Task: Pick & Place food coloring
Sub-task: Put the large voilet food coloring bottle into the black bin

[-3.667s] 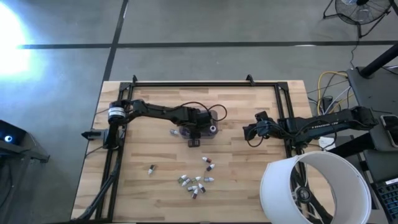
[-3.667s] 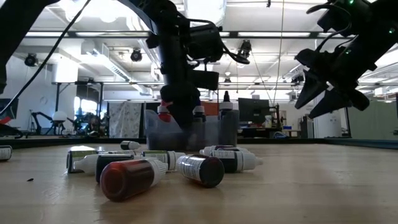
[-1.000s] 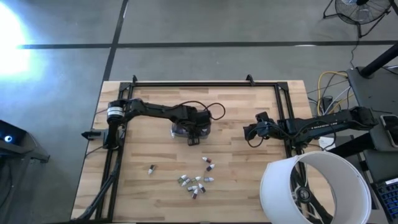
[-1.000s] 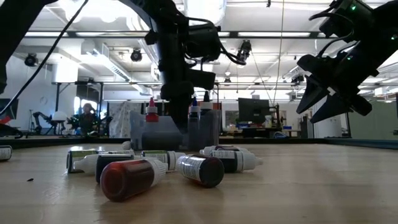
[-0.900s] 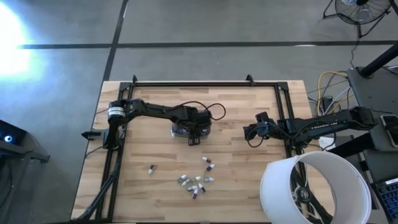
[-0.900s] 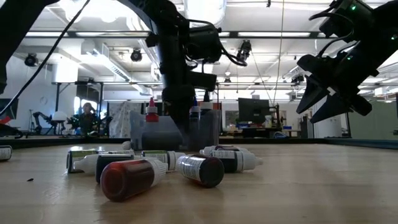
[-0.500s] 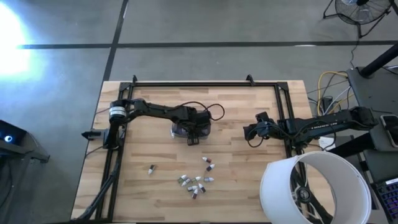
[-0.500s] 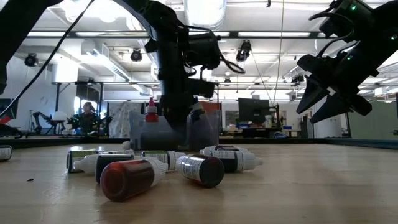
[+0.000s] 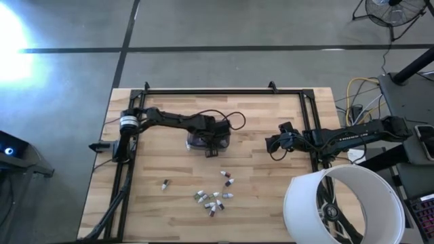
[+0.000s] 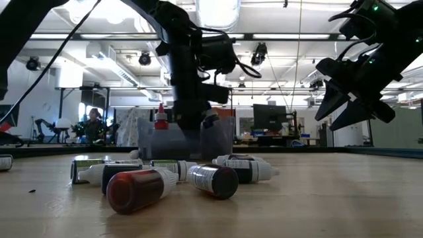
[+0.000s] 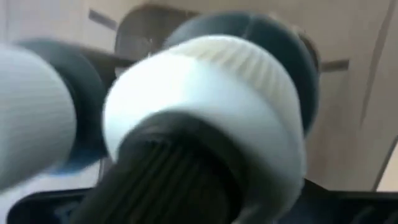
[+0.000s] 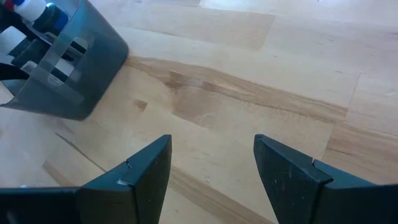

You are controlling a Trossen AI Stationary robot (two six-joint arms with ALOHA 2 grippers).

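A grey translucent tub [image 9: 202, 140] stands at the table's middle; it also shows in the low view [image 10: 188, 142] and the right wrist view [image 12: 68, 68]. Small dropper bottles stand in it, one red-capped [image 10: 160, 119]. My left gripper [image 9: 211, 144] hangs right over the tub. Its wrist view is filled by a white ribbed cap [image 11: 205, 106] of a bottle in the tub. Several food coloring bottles [image 9: 217, 195] lie on their sides near the table's near edge, and one [image 9: 165, 183] lies apart to their left. My right gripper [image 9: 274, 146] is open and empty above the table's right part.
A large white round drum [image 9: 342, 203] stands past the table's near right corner. Black frame rails [image 9: 217, 91] run along the far and side edges. Bare wood lies between the tub and my right gripper [image 12: 211, 168].
My left gripper has shifted a little sideways. A dark-tipped bottle beside it in the tub stands lower and more tilted than before. The tub has shifted a little to the left, and the bottles on the table have stayed in place.
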